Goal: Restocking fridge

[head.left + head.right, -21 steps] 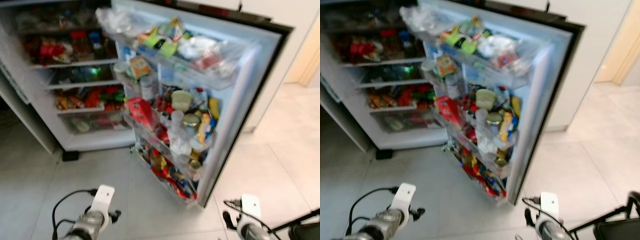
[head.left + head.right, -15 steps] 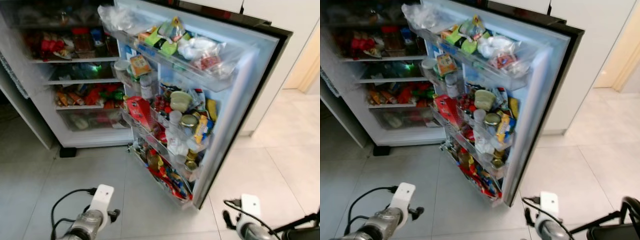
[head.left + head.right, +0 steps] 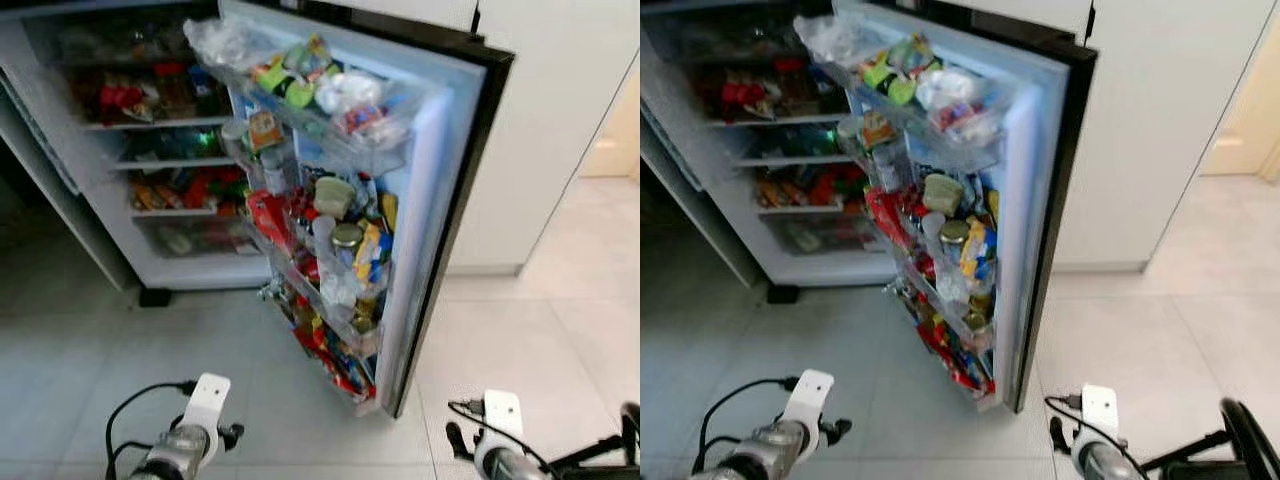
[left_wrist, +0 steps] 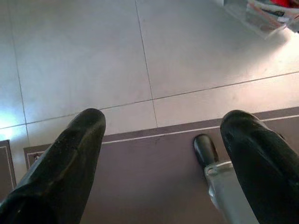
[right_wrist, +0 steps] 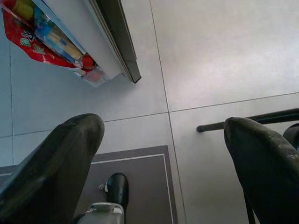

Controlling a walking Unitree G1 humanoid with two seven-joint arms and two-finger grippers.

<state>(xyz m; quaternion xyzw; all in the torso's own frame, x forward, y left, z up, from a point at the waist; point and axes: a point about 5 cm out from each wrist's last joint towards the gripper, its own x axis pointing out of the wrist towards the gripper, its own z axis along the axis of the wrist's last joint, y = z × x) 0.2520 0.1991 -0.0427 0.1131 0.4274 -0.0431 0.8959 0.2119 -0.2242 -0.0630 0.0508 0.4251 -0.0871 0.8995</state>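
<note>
The fridge stands open, its inner shelves (image 3: 165, 125) crowded with packets and bottles. The open door (image 3: 440, 180) swings toward me, and its racks hold bags in the top bin (image 3: 320, 95), a red packet (image 3: 268, 215), jars (image 3: 345, 237) and several wrappers low down. Both arms hang low at the bottom of the eye views. Over the floor, my left gripper (image 4: 163, 126) is open with nothing between its fingers. My right gripper (image 5: 163, 126) is also open and empty, near the door's bottom corner (image 5: 133, 74).
White cabinet fronts (image 3: 560, 120) rise right of the door, beside a doorway (image 3: 615, 140). Pale floor tiles (image 3: 250, 340) lie before the fridge. A grey mat (image 4: 154, 177) is underfoot, with my black foot (image 4: 204, 149) on it. A black wheeled frame (image 3: 1240, 450) stands at my right.
The whole picture has shifted, so the camera has moved; the door now looks more edge-on. Both arms hang as before.
</note>
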